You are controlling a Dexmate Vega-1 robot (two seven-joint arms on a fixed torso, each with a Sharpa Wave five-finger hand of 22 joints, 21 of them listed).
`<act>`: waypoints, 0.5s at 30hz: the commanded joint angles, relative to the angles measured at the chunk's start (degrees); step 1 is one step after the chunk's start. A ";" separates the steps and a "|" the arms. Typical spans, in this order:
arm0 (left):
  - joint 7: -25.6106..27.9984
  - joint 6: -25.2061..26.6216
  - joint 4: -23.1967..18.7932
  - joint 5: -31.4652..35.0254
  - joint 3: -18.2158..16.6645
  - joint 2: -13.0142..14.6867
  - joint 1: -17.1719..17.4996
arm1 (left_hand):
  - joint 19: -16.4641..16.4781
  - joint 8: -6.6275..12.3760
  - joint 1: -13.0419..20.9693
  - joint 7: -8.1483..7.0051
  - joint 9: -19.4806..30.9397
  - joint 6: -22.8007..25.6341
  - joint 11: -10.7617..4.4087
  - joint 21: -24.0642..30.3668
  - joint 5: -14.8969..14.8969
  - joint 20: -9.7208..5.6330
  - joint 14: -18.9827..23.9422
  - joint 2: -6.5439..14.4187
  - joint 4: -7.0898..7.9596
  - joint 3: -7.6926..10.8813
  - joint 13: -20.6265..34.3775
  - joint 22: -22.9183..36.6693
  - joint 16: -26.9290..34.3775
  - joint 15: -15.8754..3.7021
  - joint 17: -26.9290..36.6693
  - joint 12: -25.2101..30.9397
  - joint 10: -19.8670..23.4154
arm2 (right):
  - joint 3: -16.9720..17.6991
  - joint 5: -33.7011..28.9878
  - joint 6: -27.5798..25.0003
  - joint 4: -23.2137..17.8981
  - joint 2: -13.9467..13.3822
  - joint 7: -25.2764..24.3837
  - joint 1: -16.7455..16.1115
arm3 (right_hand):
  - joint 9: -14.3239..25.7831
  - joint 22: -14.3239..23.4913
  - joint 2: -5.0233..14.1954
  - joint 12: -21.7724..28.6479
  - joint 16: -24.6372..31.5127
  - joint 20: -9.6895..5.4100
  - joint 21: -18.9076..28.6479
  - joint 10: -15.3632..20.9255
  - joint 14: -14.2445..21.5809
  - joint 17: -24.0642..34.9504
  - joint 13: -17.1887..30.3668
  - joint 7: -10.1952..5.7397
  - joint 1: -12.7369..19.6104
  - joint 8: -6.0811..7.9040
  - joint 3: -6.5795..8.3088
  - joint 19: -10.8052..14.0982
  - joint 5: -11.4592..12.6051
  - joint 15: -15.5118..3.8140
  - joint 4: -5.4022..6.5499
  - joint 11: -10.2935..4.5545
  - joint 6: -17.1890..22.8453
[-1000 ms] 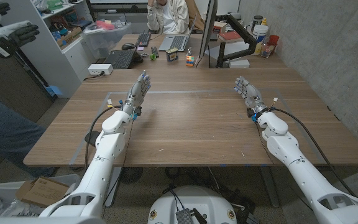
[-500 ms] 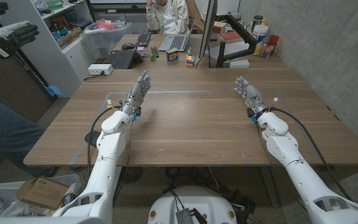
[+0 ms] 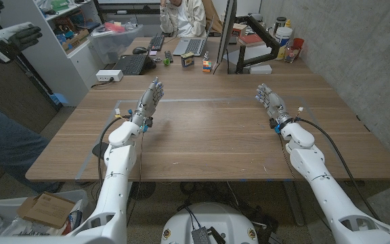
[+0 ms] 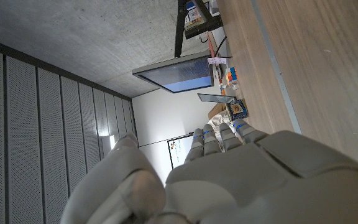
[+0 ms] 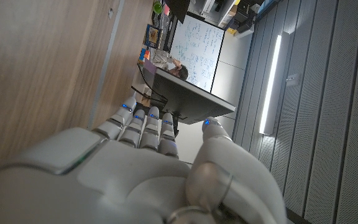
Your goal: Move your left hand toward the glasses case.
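Left hand point(image 3: 149, 101) over table point(image 3: 208, 135), fingers apart, empty; right hand point(image 3: 271, 104) likewise.

Both arms are stretched forward over the table point(image 3: 208, 135) from its near edge. The left hand point(image 3: 149, 102) is held toward the far left part, fingers extended and close together, nothing gripped. The right hand point(image 3: 269, 102) is likewise raised, fingers extended, holding nothing.
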 commanded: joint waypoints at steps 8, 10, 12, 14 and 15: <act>-1.22 0.14 -4.05 1.75 -1.83 -1.46 2.67 | -0.22 0.31 0.82 0.28 0.12 0.05 0.36 0.18 -0.11 0.49 -0.11 0.24 -0.23 -0.04 0.32 0.16 0.39 -0.17 0.23 0.41 0.15 | 0.98 -1.10 0.00 0.44 1.18 0.95 0.02 | 0.28 0.07 0.04 0.09 0.18 -0.72 -0.43 0.67 0.70 0.31 0.20 0.20 0.34 0.28 0.41 0.63 0.28 0.04 -0.13 0.00 0.35; -1.26 0.04 -3.91 1.85 -1.91 -1.45 2.69 | -0.22 0.32 0.84 0.28 0.12 0.11 0.35 0.18 -0.13 0.48 -0.11 0.25 -0.24 -0.06 0.32 0.16 0.39 -0.19 0.23 0.39 0.11 | 1.00 -1.20 0.02 0.50 1.26 0.97 0.07 | 0.28 0.07 0.04 0.10 0.17 -0.71 -0.47 0.70 0.69 0.32 0.20 0.13 0.32 0.29 0.41 0.65 0.27 0.09 -0.12 0.02 0.39; -1.33 -0.12 -3.74 1.85 -2.01 -1.48 2.71 | -0.21 0.32 0.87 0.27 0.12 0.11 0.37 0.19 -0.14 0.51 -0.10 0.27 -0.25 -0.07 0.32 0.16 0.39 -0.13 0.23 0.42 0.17 | 1.03 -1.29 0.05 0.54 1.34 0.96 0.10 | 0.28 0.07 0.04 0.10 0.17 -0.70 -0.50 0.72 0.70 0.32 0.20 0.14 0.31 0.29 0.42 0.66 0.28 0.06 -0.12 0.00 0.41; -1.40 -0.30 -3.65 1.94 -2.07 -1.43 2.78 | -0.20 0.30 0.90 0.19 0.12 0.05 0.34 0.20 -0.16 0.53 -0.09 0.28 -0.27 -0.08 0.32 0.16 0.39 -0.05 0.23 0.42 0.18 | 1.04 -1.43 0.09 0.55 1.37 0.95 0.12 | 0.28 0.07 0.03 0.10 0.17 -0.69 -0.54 0.74 0.70 0.32 0.20 0.14 0.30 0.30 0.41 0.65 0.27 0.07 -0.12 -0.01 0.42; -1.43 -0.33 -3.66 1.99 -2.09 -1.41 2.83 | -0.21 0.30 0.91 0.19 0.12 0.07 0.36 0.20 -0.16 0.53 -0.07 0.28 -0.28 -0.09 0.32 0.16 0.40 -0.07 0.23 0.42 0.18 | 1.04 -1.54 0.01 0.48 1.36 0.86 0.11 | 0.28 0.07 0.03 0.09 0.17 -0.65 -0.55 0.73 0.71 0.31 0.20 0.12 0.31 0.30 0.42 0.65 0.27 0.05 -0.12 0.01 0.43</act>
